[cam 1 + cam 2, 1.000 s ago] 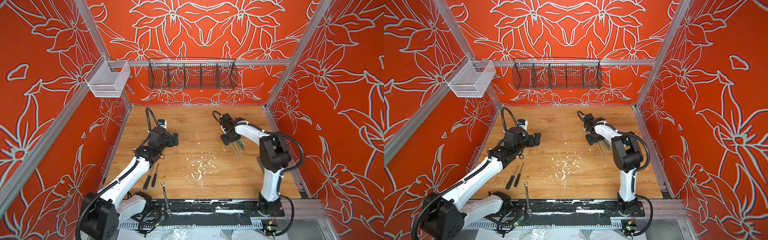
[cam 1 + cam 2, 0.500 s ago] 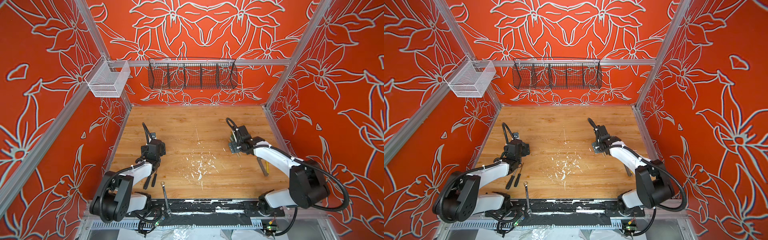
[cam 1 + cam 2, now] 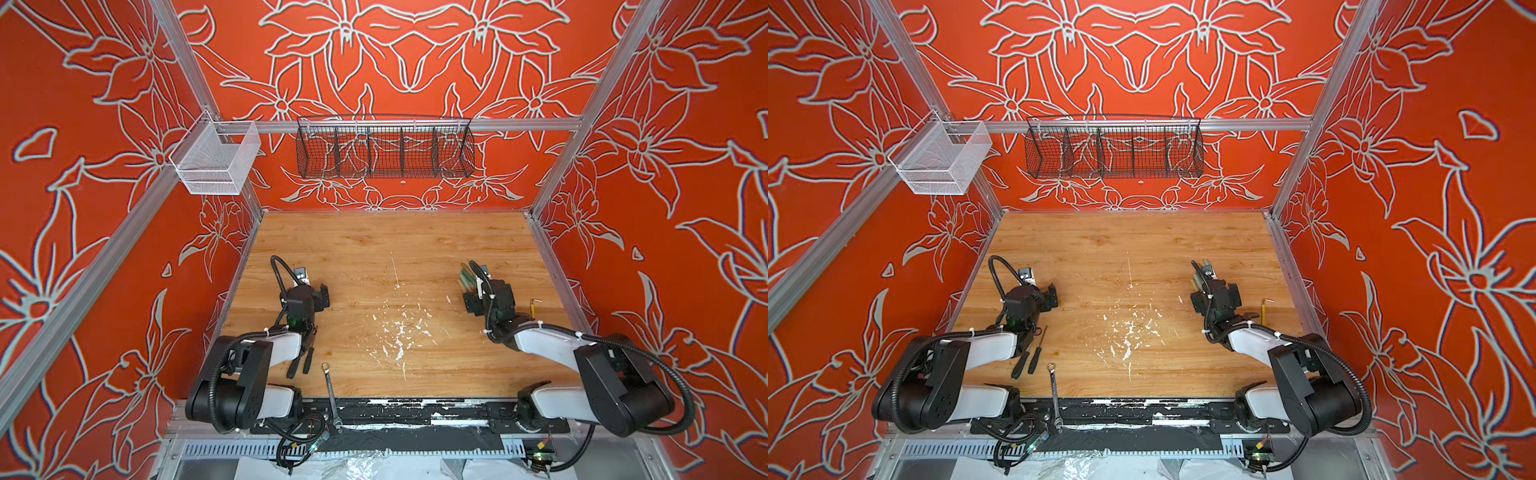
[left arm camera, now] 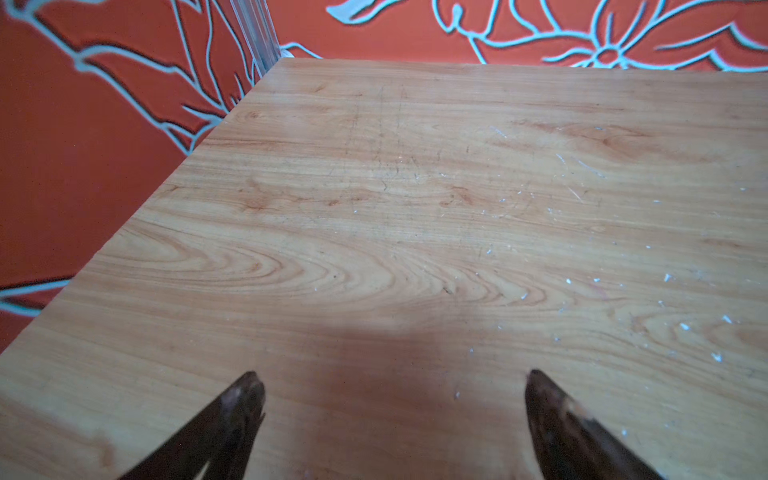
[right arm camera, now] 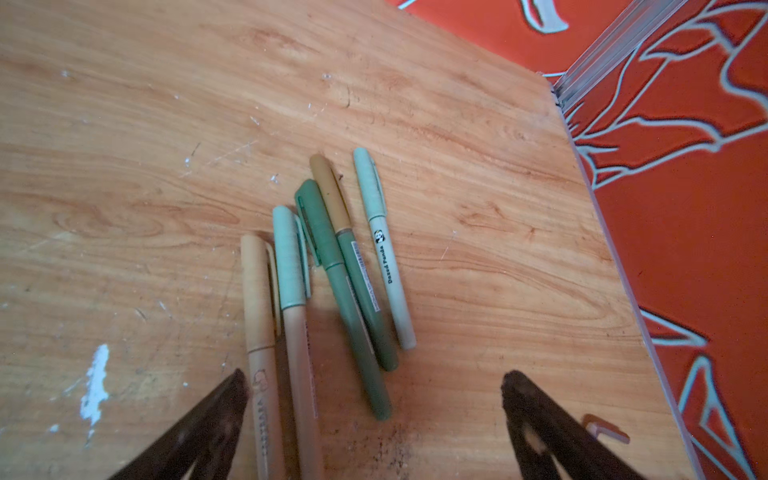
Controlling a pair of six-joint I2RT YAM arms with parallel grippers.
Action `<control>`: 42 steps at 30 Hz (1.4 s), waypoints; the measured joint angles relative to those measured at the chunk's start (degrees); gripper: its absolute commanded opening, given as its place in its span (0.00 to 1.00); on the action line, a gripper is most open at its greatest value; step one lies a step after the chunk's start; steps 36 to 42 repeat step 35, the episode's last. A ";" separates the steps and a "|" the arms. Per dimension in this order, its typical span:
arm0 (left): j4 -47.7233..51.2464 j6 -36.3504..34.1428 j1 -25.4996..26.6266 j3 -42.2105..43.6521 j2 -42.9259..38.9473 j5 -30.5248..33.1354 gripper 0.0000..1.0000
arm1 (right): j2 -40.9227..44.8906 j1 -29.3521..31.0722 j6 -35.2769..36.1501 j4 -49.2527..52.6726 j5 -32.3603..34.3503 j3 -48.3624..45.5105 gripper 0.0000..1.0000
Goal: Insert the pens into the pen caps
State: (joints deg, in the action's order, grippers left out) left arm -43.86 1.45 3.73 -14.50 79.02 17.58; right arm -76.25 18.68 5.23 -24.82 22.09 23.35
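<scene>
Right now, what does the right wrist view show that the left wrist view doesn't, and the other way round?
Only the right wrist view: five capped pens lying in a loose bundle, a white paint smear, and a small bent key near the table's edge.
Only the left wrist view: nothing of its own, just bare wood.
Both: the wooden table, the orange flowered wall, a metal corner post, and an open gripper holding nothing. The right gripper is by the pens, and the left gripper is over bare wood.
</scene>
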 measured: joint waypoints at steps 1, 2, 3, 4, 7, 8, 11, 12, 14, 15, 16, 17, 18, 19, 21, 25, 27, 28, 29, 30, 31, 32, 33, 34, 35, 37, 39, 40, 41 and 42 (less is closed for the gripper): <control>0.09 -0.04 -0.02 0.52 0.09 -0.39 0.97 | 0.00 -0.09 0.15 -1.20 0.00 -0.02 0.98; 0.57 -0.02 -0.02 0.55 0.09 -0.63 0.97 | 0.11 -0.13 0.28 -2.51 0.00 -0.07 0.98; 0.92 -0.02 -0.02 0.07 0.11 -0.72 0.97 | 0.39 -0.20 0.44 -4.00 0.02 -0.35 0.98; 0.79 0.00 -0.04 -0.46 0.24 -0.79 0.97 | 0.83 -0.24 0.66 -5.68 0.07 -0.98 0.98; -1.09 -0.07 -0.04 -0.98 0.37 -1.03 0.97 | 2.38 -0.55 2.03 -13.14 0.70 -5.33 0.98; -1.18 -0.13 -0.04 -1.05 0.37 -1.25 0.97 | 2.27 -0.90 2.29 -15.85 0.94 -6.95 0.98; -1.27 -0.17 -0.04 -1.09 0.39 -1.77 0.97 | -1.64 -2.60 2.64 -22.82 1.40 -9.25 0.98; -1.27 -0.17 -0.04 -1.09 0.39 -1.88 0.97 | -2.71 -3.32 2.60 -23.39 1.40 -9.25 0.98; -1.27 -0.17 -0.04 -1.09 0.39 -2.01 0.97 | -2.49 -5.31 1.86 -23.45 -0.31 -9.25 0.98; -1.27 -0.17 -0.04 -1.09 0.39 -2.08 0.97 | -2.36 -7.13 1.14 -24.28 -1.86 -9.25 0.98; -1.27 -0.20 -0.04 -1.09 0.39 -2.14 0.97 | -2.75 -8.70 0.35 -25.57 -2.97 -9.25 0.98; -1.27 -0.20 -0.04 -1.09 0.39 -2.21 0.97 | -4.17 -10.29 -0.31 -27.69 -3.56 -9.16 0.98; -1.27 -0.20 -0.04 -1.09 0.39 -2.27 0.97 | -5.25 -11.54 -1.07 -27.30 -4.17 -8.59 0.98; -1.27 -0.20 -0.04 -1.09 0.39 -2.29 0.97 | -5.42 -12.50 -1.70 -25.66 -5.07 -8.13 0.98; -1.27 -0.17 -0.04 -1.09 0.39 -2.29 0.97 | -5.57 -13.62 -2.62 -25.88 -6.91 -8.04 0.97; -1.27 -0.20 -0.04 -1.09 0.39 -2.29 0.97 | -5.64 -14.10 -3.89 -24.52 -8.28 -7.26 0.97; -1.27 -0.20 -0.04 -1.09 0.39 -2.29 0.97 | -5.73 -14.10 -4.24 -24.46 -8.63 -7.06 0.97; -1.27 -0.20 -0.04 -1.09 0.39 -2.29 0.97 | -5.70 -14.10 -4.28 -24.15 -8.68 -7.02 0.97; -1.27 -0.20 -0.04 -1.09 0.39 -2.29 0.97 | -5.70 -14.10 -4.37 -24.09 -8.81 -7.02 0.97; -1.27 -0.20 -0.04 -1.09 0.39 -2.29 0.97 | -5.73 -14.10 -4.42 -24.13 -9.07 -7.02 0.97; -1.27 -0.20 -0.04 -1.09 0.39 -2.29 0.97 | -5.73 -14.12 -4.44 -24.26 -9.16 -7.02 0.98; -1.27 -0.20 -0.04 -1.09 0.39 -2.29 0.97 | -5.73 -14.10 -4.46 -24.26 -9.20 -7.02 0.98; -1.27 -0.20 -0.04 -1.09 0.39 -2.29 0.97 | -5.73 -14.12 -4.46 -24.22 -9.22 -7.02 0.98; -1.27 -0.20 -0.04 -1.09 0.39 -2.29 0.97 | -5.73 -14.12 -4.46 -24.20 -9.22 -7.02 0.97; -1.27 -0.17 -0.04 -1.09 0.39 -2.29 0.97 | -5.73 -14.12 -4.48 -24.28 -9.27 -7.02 0.97; -1.27 -0.17 -0.04 -1.09 0.39 -2.29 0.97 | -5.73 -14.12 -4.48 -24.28 -9.27 -7.02 0.97; -1.27 -0.17 -0.04 -1.09 0.39 -2.29 0.97 | -5.73 -14.12 -4.48 -24.28 -9.27 -7.02 0.97; -1.27 -0.17 -0.04 -1.09 0.39 -2.29 0.97 | -5.73 -14.12 -4.48 -24.28 -9.27 -7.02 0.97; -1.27 -0.17 -0.04 -1.09 0.39 -2.29 0.97 | -5.73 -14.12 -4.48 -24.28 -9.27 -7.02 0.97; -1.27 -0.17 -0.04 -1.09 0.39 -2.29 0.97 | -5.73 -14.12 -4.48 -24.28 -9.27 -7.02 0.97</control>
